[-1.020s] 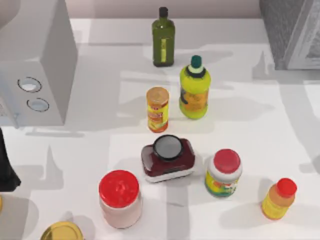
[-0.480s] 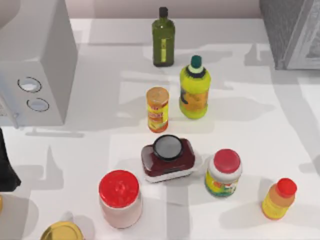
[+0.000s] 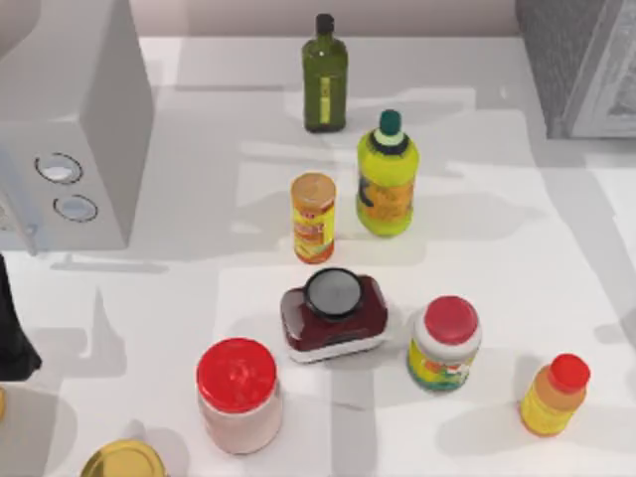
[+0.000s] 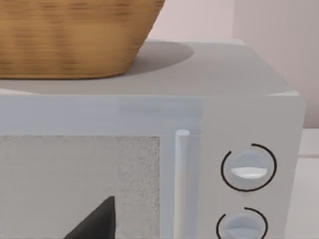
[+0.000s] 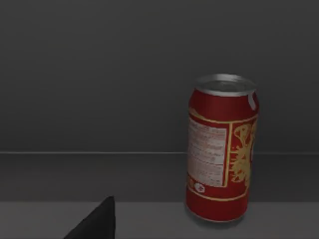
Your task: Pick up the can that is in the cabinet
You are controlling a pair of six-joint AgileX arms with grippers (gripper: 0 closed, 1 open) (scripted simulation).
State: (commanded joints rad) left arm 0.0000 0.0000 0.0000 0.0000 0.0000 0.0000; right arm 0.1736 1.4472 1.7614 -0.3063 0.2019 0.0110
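Red, thin-walled and likely light, the can (image 5: 222, 148) stands upright in the cabinet (image 3: 581, 65) — best taken mid-body, gently — though the right hand's grip state cannot be told.

We record one white table (image 3: 556, 298), evenly lit and crossed by soft grey shadows. A pale pinkish wall (image 3: 417, 18) runs behind its far edge. We see the same wall (image 4: 279, 55) behind the light-grey box (image 4: 209, 89).
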